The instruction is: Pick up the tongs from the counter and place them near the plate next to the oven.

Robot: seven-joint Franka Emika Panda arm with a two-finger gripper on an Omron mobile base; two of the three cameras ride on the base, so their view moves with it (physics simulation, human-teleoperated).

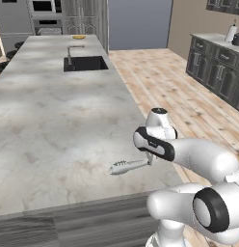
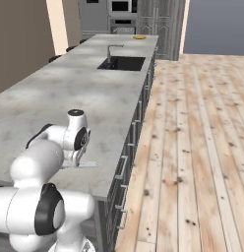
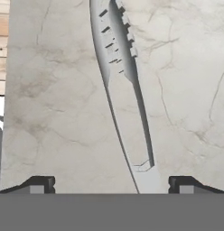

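Note:
The silver-grey tongs [image 1: 127,167] lie flat on the marbled counter [image 1: 54,111] near its front right corner, ridged tips pointing left. My gripper [image 3: 111,186] hangs just above their handle end, open, with the tongs [image 3: 125,103] running between the two fingertips [image 3: 41,185] and nothing gripped. In the right base view the tongs [image 2: 87,165] poke out from under my hand close to the counter edge. The yellow plate [image 1: 78,36] sits at the counter's far end, in front of the oven [image 1: 48,26]; from the right side the plate [image 2: 139,37] is a small yellow disc.
A black sink [image 1: 85,63] with a faucet is set into the far half of the counter. Wood floor runs along the counter's right side. A dark-cabinet counter [image 1: 215,62] with a white bottle [image 1: 231,33] stands at the right wall.

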